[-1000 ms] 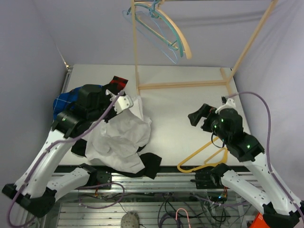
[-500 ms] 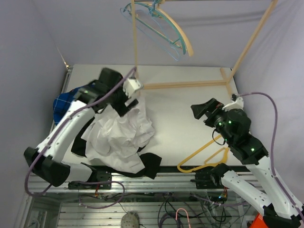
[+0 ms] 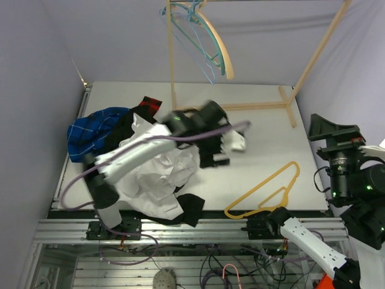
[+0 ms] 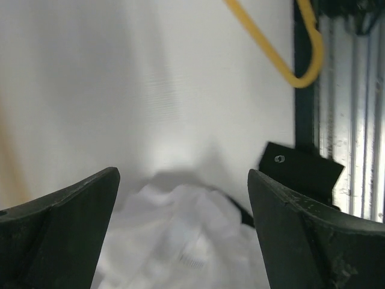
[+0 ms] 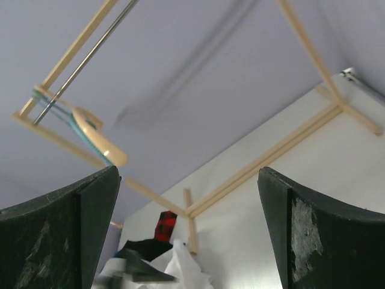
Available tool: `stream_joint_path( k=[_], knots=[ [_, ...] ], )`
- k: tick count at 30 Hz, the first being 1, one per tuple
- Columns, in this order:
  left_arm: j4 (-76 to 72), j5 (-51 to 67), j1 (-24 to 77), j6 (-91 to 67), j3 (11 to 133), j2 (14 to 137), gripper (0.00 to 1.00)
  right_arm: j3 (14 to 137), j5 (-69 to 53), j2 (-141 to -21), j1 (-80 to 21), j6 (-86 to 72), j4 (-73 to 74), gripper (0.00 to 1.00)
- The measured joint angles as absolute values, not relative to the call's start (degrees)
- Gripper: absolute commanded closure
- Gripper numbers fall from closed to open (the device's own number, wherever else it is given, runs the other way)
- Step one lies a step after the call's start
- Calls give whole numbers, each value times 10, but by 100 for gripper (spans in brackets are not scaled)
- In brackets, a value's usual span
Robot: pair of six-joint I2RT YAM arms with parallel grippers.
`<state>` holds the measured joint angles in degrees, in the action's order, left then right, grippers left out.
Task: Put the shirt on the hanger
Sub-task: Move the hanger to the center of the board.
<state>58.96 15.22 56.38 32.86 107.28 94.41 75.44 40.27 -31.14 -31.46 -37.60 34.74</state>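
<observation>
White shirt near L claw, wide open, empty, R claw wide open, empty

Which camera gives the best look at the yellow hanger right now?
The top external view: the whole yellow hanger shows there, lying flat on the table near its front edge, nothing covering it. The left wrist view catches only a curved yellow end of it. The right wrist view shows none of it.
</observation>
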Motion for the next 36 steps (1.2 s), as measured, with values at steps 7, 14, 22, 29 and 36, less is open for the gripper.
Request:
stream_joint_path(
  k=[7, 14, 22, 29, 36],
  knots=[
    [526, 173, 655, 349, 1023, 1120, 1, 745, 461, -238, -315, -394, 389, 0],
    [446, 227, 679, 284, 1129, 1257, 1, 783, 471, -230, -299, -400, 438, 0],
    [398, 233, 687, 164, 1152, 1366, 1, 791, 472, -242, -288, -359, 447, 0],
    [366, 211, 702, 88, 1175, 1390, 1, 789, 472, -242, -288, -329, 435, 0],
    [341, 196, 702, 24, 1197, 1409, 1, 786, 478, -241, -288, -320, 430, 0]
  ],
)
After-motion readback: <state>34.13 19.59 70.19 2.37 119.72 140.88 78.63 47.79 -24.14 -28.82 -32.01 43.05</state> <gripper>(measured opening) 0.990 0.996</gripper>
